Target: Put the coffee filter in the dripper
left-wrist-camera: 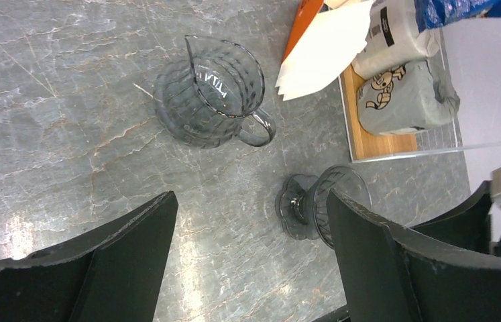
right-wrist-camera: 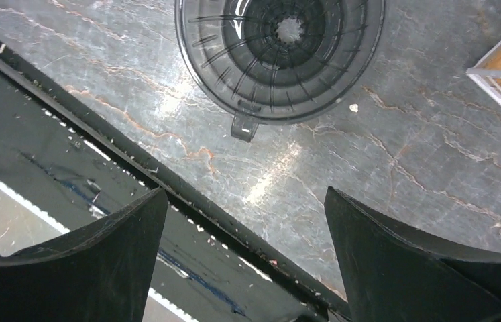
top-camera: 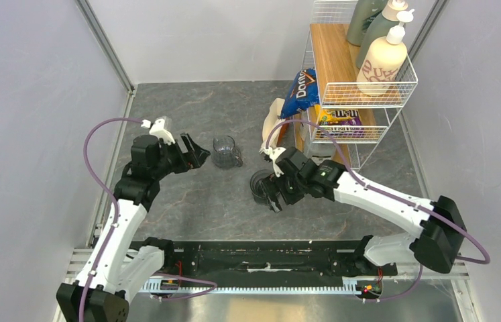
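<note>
Dripper (right-wrist-camera: 280,60) sits mouth-up on the bench (right-wrist-camera: 435,154) at the top of the right wrist frame, ribs and drain hole bare, nothing inside, so it looks ready to take paper. The right claw (right-wrist-camera: 246,198) hangs just short of it, spread wide and empty, with the little handle tab pointing back toward the fingers. That reads as lining up on the cup, though it is only a guess.

The left claw (left-wrist-camera: 253,198) is wide and empty too, looking down at the glass jug (left-wrist-camera: 207,100) in the upper middle of its frame.

And the coffee filter? No loose white cone shows anywhere. Only a wedge-shaped packet (left-wrist-camera: 324,50) leans by the wire rack (top-camera: 368,94), cut off by the top edge of the left wrist frame, so whether a single sheet is free there cannot be told.

Overhead, the right wrist covers much of the dripper. Its far rim is cropped in the right wrist frame, and a left finger hides part of it in the left wrist frame.
</note>
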Robot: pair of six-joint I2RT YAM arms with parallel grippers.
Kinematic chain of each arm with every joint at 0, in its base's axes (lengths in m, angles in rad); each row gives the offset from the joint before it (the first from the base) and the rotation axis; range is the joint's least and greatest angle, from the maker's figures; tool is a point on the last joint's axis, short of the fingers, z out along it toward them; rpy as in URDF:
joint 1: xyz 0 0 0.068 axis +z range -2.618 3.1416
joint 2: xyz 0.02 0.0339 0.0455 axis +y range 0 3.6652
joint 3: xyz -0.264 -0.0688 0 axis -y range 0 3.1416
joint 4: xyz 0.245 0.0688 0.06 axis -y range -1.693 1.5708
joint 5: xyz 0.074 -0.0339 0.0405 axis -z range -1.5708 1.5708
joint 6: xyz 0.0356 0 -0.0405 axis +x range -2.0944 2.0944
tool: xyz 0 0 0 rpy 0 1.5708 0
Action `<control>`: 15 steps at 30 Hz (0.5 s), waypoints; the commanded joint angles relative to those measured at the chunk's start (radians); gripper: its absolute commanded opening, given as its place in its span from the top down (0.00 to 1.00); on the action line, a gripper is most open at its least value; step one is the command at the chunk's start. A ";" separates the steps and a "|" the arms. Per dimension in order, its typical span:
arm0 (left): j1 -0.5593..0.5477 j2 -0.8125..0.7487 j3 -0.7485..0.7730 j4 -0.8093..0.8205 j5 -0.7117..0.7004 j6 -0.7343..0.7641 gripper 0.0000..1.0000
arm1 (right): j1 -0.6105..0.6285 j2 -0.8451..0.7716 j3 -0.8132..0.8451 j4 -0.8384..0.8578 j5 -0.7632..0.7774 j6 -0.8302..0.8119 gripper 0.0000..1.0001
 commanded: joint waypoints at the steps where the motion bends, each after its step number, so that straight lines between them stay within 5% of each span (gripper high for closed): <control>1: 0.033 -0.019 0.026 0.008 -0.017 -0.061 0.11 | 0.040 0.052 -0.050 0.151 0.094 0.069 0.06; 8: 0.058 -0.041 0.009 -0.015 -0.020 -0.047 0.11 | 0.076 0.116 -0.101 0.268 0.169 0.111 0.30; 15: 0.069 -0.059 0.001 -0.034 -0.026 -0.024 0.11 | 0.079 0.194 -0.098 0.322 0.217 0.097 0.40</control>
